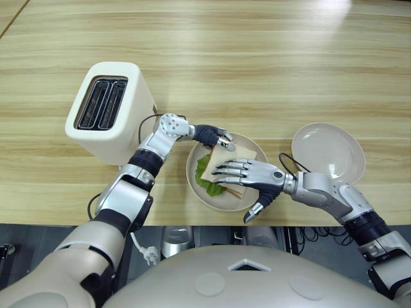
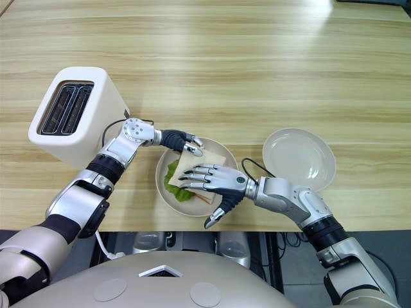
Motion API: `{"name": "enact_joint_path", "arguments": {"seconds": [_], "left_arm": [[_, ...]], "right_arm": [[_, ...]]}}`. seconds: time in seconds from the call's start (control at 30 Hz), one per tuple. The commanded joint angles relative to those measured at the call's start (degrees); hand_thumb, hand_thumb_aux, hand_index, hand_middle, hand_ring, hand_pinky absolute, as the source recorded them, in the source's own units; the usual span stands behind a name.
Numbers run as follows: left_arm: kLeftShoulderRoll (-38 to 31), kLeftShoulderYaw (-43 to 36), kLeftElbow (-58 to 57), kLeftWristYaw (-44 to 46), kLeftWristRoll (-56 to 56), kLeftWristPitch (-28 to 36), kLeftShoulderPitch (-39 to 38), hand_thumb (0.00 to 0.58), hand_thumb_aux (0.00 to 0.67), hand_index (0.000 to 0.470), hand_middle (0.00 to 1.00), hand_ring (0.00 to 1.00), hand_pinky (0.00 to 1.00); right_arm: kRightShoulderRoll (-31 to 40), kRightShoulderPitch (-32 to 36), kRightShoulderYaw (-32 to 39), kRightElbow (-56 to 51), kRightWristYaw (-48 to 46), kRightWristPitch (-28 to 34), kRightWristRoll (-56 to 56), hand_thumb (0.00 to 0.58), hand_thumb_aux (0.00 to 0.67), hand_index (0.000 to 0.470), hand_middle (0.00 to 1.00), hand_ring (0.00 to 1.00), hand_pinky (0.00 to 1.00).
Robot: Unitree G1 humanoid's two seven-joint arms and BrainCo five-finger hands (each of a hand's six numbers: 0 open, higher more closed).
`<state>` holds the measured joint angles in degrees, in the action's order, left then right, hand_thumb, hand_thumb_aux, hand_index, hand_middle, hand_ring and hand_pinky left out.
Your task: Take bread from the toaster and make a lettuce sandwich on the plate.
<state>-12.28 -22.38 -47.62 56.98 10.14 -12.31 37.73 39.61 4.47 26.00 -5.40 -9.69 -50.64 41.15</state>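
Observation:
A round plate (image 1: pixel 192 172) sits at the table's near edge and carries a sandwich. A top bread slice (image 1: pixel 242 154) lies over green lettuce (image 1: pixel 209 183), which pokes out at the lower left. My left hand (image 1: pixel 215 136) is at the slice's far-left corner, its fingers pinched on that corner. My right hand (image 1: pixel 249 174) lies over the near half of the slice, open with the fingers spread flat and the thumb hanging past the plate's near rim. The white toaster (image 1: pixel 106 109) stands to the left, its two slots dark.
A second, empty plate (image 1: pixel 329 153) lies to the right of the sandwich plate. My arm's black cable loops beside my left wrist. The table's front edge lies just below both plates. Bare wood stretches across the far half of the table.

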Motion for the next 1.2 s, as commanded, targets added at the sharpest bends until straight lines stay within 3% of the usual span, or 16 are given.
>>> {"name": "enact_joint_path", "arguments": {"seconds": [0.03, 0.23, 0.5, 0.67, 0.7, 0.73, 0.77, 0.8, 0.83, 0.87, 0.9, 1.03, 1.2], "left_arm": [[0.2, 0.4, -1.8, -2.5, 0.9, -1.3, 1.5, 0.000, 0.000, 0.000, 0.00, 0.00, 0.00], [0.5, 0.8, -4.9, -9.5, 3.3, -3.8, 3.3, 0.000, 0.000, 0.000, 0.00, 0.00, 0.00], [-4.1, -2.9, -2.9, -30.0, 15.8, -10.3, 5.7, 0.000, 0.000, 0.000, 0.00, 0.00, 0.00], [-8.1, -3.3, 3.8, -41.2, 22.5, -9.9, 3.7, 0.000, 0.000, 0.000, 0.00, 0.00, 0.00], [-8.7, -2.5, 7.0, -42.3, 22.4, -9.6, 2.0, 0.000, 0.000, 0.000, 0.00, 0.00, 0.00], [-9.1, -1.6, 10.3, -43.1, 21.9, -9.2, 0.3, 0.000, 0.000, 0.000, 0.00, 0.00, 0.00], [-9.2, -0.2, 14.0, -43.4, 20.5, -8.5, -1.7, 0.000, 0.000, 0.000, 0.00, 0.00, 0.00], [-9.2, 1.4, 18.5, -42.8, 18.4, -7.3, -4.1, 0.009, 0.005, 0.004, 0.18, 0.18, 0.18], [-9.0, 3.0, 23.3, -41.2, 15.3, -6.0, -6.6, 0.009, 0.005, 0.004, 0.18, 0.18, 0.18], [-8.5, 4.5, 28.1, -39.4, 12.1, -4.4, -9.0, 0.542, 0.499, 0.343, 1.00, 1.00, 1.00], [-8.1, 5.6, 33.5, -37.2, 8.4, -2.7, -11.5, 0.580, 0.670, 0.460, 1.00, 1.00, 1.00], [-7.3, 10.0, 55.8, -32.5, -3.6, 5.5, -20.8, 0.580, 0.670, 0.460, 1.00, 1.00, 1.00], [-9.1, 12.4, 70.4, -29.0, -11.0, 13.2, -28.6, 0.580, 0.670, 0.460, 1.00, 1.00, 1.00]], "right_arm": [[1.0, -1.2, 1.2, -1.9, -3.9, 2.2, 0.8, 0.000, 0.000, 0.000, 0.00, 0.00, 0.00], [1.1, -1.4, 1.5, -2.0, -5.9, 2.5, -1.3, 0.000, 0.000, 0.000, 0.00, 0.00, 0.00], [0.4, -1.7, 1.3, -2.3, -7.7, 2.1, -4.8, 0.000, 0.000, 0.000, 0.00, 0.00, 0.00], [-1.7, -0.5, -2.2, -3.2, 0.0, 3.0, -0.5, 0.000, 0.000, 0.000, 0.00, 0.00, 0.00], [-2.5, -0.2, -3.4, -3.1, 1.9, 2.7, -1.3, 0.316, 0.218, 0.150, 0.00, 0.00, 0.00], [-3.2, -0.2, -4.2, -3.0, 2.9, 2.3, -2.8, 0.316, 0.218, 0.150, 0.00, 0.00, 0.00], [-3.7, -0.2, -4.9, -2.9, 3.3, 1.6, -5.2, 0.580, 0.659, 0.453, 1.00, 1.00, 1.00], [-4.0, -0.4, -5.2, -2.7, 2.6, 1.0, -8.6, 0.580, 0.670, 0.460, 1.00, 1.00, 1.00], [-4.2, -0.6, -5.5, -2.3, 2.2, 0.2, -11.8, 0.580, 0.670, 0.460, 1.00, 1.00, 1.00], [-4.4, -0.9, -5.7, -1.8, 1.6, -0.2, -15.3, 0.580, 0.670, 0.460, 1.00, 1.00, 1.00], [-4.6, -1.3, -6.0, -0.8, 0.9, -0.4, -19.4, 0.580, 0.670, 0.460, 1.00, 1.00, 1.00], [-4.3, -1.6, -10.0, 5.1, -0.2, -0.1, -35.7, 0.580, 0.670, 0.460, 1.00, 1.00, 1.00], [-2.1, -1.3, -16.6, 8.8, -4.4, 4.2, -50.9, 0.580, 0.670, 0.460, 1.00, 1.00, 1.00]]}}
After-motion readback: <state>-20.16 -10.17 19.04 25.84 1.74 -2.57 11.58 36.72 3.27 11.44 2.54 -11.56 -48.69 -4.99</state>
